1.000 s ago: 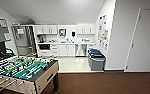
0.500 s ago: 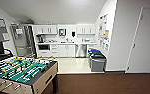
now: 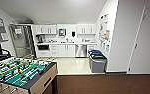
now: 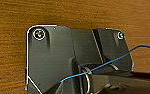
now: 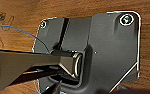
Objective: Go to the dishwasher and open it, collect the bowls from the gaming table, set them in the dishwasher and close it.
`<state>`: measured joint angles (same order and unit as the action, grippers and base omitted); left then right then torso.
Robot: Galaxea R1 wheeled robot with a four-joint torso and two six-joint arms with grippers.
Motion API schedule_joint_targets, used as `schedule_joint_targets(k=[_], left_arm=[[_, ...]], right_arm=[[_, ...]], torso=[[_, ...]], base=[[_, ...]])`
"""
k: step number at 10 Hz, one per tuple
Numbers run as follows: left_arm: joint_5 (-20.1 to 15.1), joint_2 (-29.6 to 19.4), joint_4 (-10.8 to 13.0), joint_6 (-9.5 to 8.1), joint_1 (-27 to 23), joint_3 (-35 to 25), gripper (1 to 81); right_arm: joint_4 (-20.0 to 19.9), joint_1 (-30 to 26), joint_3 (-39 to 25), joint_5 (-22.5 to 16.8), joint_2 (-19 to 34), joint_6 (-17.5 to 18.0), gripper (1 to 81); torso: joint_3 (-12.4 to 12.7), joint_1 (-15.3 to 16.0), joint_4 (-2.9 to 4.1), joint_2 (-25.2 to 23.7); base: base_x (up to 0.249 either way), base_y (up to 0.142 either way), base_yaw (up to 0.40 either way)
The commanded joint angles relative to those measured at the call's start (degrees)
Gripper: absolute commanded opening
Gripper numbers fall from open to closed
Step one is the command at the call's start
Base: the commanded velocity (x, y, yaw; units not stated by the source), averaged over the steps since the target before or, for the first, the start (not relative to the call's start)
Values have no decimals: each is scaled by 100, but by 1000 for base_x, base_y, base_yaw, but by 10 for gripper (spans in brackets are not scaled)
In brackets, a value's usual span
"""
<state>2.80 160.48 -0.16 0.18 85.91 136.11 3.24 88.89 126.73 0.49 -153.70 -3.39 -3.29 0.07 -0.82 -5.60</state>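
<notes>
Dishwasher (image 3: pixel 80 50): steel front, door closed, set under the far kitchenette bench (image 3: pixel 66 43), right of the white base cabinets (image 3: pixel 63 50). Black built-in oven (image 3: pixel 43 47) further left; tall steel fridge (image 3: pixel 22 41) at the left end. Grey bins (image 3: pixel 97 61) with blue and dark lids stand near the right wall. Posters (image 3: pixel 104 32) on that wall, writing unreadable. Table-football table (image 3: pixel 18 73) close by at lower left, on brown carpet (image 3: pixel 103 83). Wrist views: wood-toned floor under each arm; end effector state cannot be told on either side.
</notes>
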Motion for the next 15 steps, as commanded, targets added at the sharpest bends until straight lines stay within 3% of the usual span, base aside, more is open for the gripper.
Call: schedule_joint_targets(k=[1,9,15], left_arm=[[-272,-77,51,26,-333,-58,811],[-272,-42,60,34,-333,-58,811],[-263,-15,60,34,-333,-58,811]], right_arm=[[-34,-297,-88,-277,91,-21,811],[-25,-280,-88,-277,56,-30,811],[-25,-288,-97,-277,47,-30,811]], torso=[[0,0,0,0],[0,-5,0,0],[0,-7,0,0]], base=[[133,0,0],[166,0,0],[241,0,0]])
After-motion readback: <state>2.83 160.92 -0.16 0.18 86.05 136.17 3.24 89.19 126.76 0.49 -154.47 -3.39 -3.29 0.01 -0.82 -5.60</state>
